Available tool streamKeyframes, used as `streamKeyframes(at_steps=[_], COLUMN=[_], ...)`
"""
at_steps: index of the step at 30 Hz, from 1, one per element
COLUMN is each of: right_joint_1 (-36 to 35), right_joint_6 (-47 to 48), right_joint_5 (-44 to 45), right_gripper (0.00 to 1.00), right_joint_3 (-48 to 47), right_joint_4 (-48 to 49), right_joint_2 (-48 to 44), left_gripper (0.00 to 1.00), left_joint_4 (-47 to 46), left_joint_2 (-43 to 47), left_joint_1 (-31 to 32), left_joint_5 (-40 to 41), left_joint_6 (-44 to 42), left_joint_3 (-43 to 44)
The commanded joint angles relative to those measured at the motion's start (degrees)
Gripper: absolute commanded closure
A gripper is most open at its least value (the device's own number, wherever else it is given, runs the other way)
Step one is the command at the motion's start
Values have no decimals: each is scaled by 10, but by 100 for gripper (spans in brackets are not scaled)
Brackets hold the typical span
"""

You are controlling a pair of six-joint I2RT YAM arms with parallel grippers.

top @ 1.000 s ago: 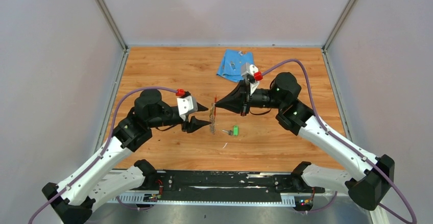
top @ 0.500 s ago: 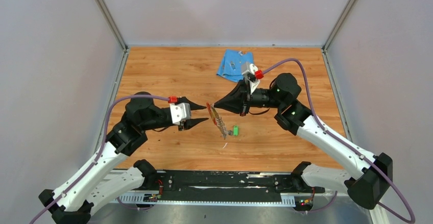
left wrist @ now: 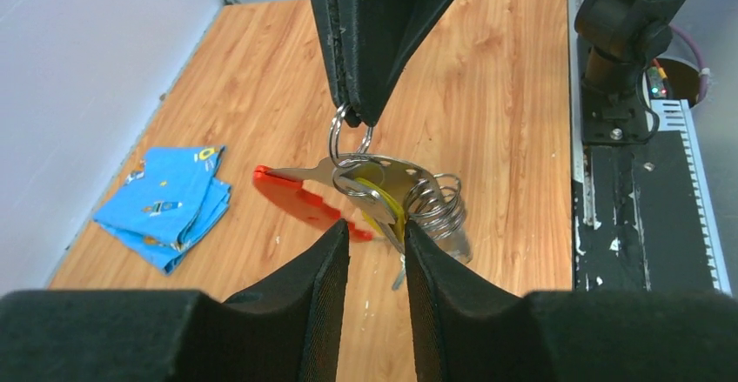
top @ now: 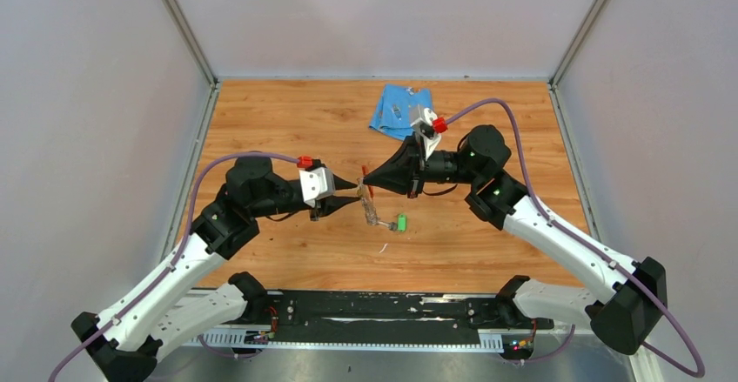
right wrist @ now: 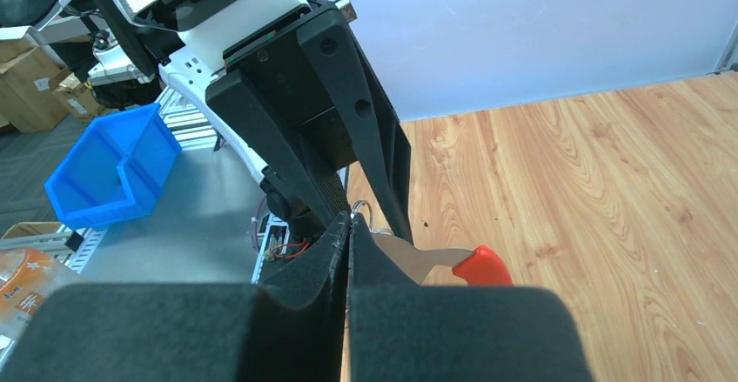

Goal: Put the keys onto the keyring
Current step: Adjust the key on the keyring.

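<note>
Since the keyring hangs in mid-air over the middle of the worktop by only a thin wire loop, your main risk is losing that hold. The right fingers are closed tight on the loop from the far side, and smooth round wire can roll or slip between flat pads.

Your left fingers stand partly apart, straddling the lower end of the bundle. You cannot tell from here whether they touch it. If they close off-centre, they may push the flat plate sideways and lever the loop out of the right-hand pinch. They may also clamp the plate, the yellow key and the coil of rings all at once, so nothing can be threaded.

The plate is thin, silvery and stiff, with a red plastic piece at one end. The rings are springy wire packed in overlapping turns, so they are likely to snag. The yellow key seems to sit among them already.

The green key lies flat on the worktop, just right of and below the hanging bundle, with a small metal piece beside it. It is tiny and low on smooth wood grain, so a dropped bundle could knock it away.

A folded blue cloth lies well apart at the far side.
</note>
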State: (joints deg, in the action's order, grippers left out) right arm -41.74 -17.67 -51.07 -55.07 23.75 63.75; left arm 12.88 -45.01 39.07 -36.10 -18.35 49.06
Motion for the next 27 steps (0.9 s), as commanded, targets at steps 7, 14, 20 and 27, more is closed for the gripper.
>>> streamKeyframes(at_steps=[7, 14, 20, 27], right_joint_1=[5, 5, 5, 5], right_joint_6=[-17, -6, 3, 8], right_joint_5=[-19, -8, 2, 5], right_gripper=[99, 99, 100, 99], right_joint_3=[14, 20, 20, 19], right_joint_4=[34, 20, 9, 1], right_joint_2=[2, 5, 7, 4], left_gripper=[83, 96, 100, 100], left_joint_4=[-33, -49, -74, -79], left_joint_2=[-3, 7, 29, 38], left_joint_1=[0, 0, 0, 0], left_joint_5=[17, 26, 12, -6], left_joint_6=[17, 25, 41, 37], left_joint_3=[-5, -5, -14, -24])
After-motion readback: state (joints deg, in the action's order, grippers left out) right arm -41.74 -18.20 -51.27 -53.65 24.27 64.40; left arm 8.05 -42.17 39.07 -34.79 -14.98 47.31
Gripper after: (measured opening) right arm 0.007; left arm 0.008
